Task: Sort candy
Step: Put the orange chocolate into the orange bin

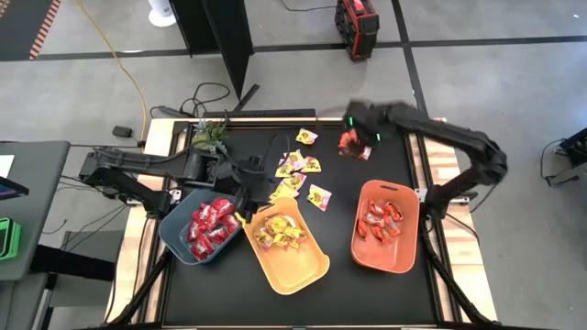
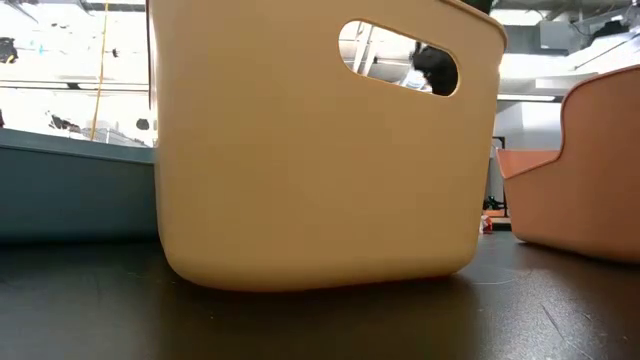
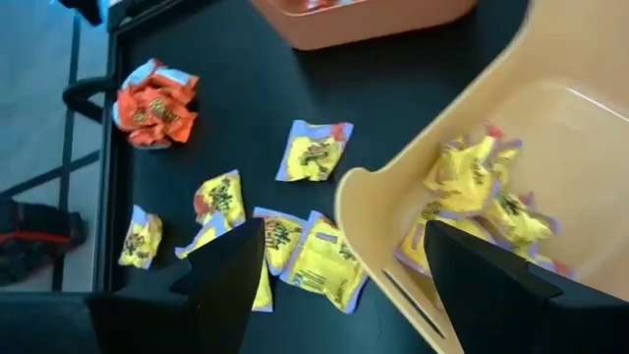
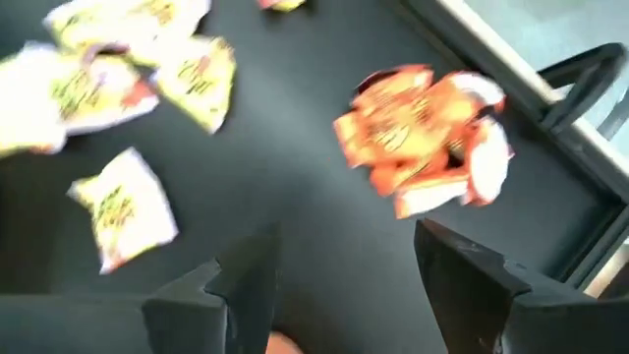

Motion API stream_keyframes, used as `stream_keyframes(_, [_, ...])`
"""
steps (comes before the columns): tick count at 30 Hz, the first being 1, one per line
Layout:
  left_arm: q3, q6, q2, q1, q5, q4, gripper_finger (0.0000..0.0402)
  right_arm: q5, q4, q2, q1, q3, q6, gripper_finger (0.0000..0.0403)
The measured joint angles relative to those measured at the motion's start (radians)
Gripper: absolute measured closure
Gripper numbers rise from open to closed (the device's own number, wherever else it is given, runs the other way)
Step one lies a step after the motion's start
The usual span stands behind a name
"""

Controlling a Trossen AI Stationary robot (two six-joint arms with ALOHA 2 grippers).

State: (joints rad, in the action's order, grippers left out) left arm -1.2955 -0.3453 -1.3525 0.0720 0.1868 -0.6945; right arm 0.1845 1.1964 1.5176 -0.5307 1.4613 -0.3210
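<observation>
The right claw (image 4: 339, 285) was held open and empty near the orange-red candy (image 4: 423, 138) on the surface (image 1: 385, 165), while the left claw (image 3: 339, 265), spread and empty, was poised over yellow candy (image 3: 314, 152).

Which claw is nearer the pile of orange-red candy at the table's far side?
Right. The right claw hovers right beside the orange-red pile; the left claw is far off, near the yellow bin.

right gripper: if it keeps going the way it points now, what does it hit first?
Probably the small heap of shiny orange-red and white wrapped candy near the table's far right edge. The right gripper, fingers apart and empty, points just short of it; bare black tabletop lies between. Depth is unclear.
</observation>
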Motion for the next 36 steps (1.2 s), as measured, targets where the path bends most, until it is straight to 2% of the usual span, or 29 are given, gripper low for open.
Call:
stream_keyframes(3, [0.040, 0.009, 0.014, -0.024, -0.014, 0.015, 0.0126, -0.053, 0.035, 0.113, -0.126, 0.090, 0.065, 0.0155])
stream_keyframes(6, [0.085, 0.018, 0.039, -0.040, -0.032, 0.045, 0.0126, -0.084, 0.059, 0.232, -0.205, 0.174, 0.111, 0.0155])
stream_keyframes(11, [0.182, 0.022, 0.104, -0.047, -0.033, 0.096, 0.0126, -0.112, 0.123, 0.418, -0.271, 0.292, 0.128, 0.0155])
stream_keyframes(15, [0.251, 0.026, 0.180, -0.047, -0.033, 0.143, 0.0126, -0.112, 0.194, 0.517, -0.284, 0.332, 0.124, 0.0155])
stream_keyframes(20, [0.338, -0.008, 0.288, -0.047, -0.033, 0.205, 0.0126, -0.122, 0.201, 0.587, -0.296, 0.333, 0.112, 0.0160])
stream_keyframes(29, [0.414, -0.008, 0.446, -0.057, -0.033, 0.253, 0.0126, -0.167, 0.185, 0.659, -0.326, 0.333, 0.083, 0.0190])
stream_keyframes(33, [0.417, 0.003, 0.470, -0.056, -0.033, 0.253, 0.0126, -0.168, 0.142, 0.665, -0.331, 0.333, 0.083, 0.0224])
stream_keyframes(36, [0.418, 0.007, 0.473, -0.056, -0.033, 0.249, 0.0126, -0.169, 0.146, 0.662, -0.325, 0.333, 0.084, 0.0270])
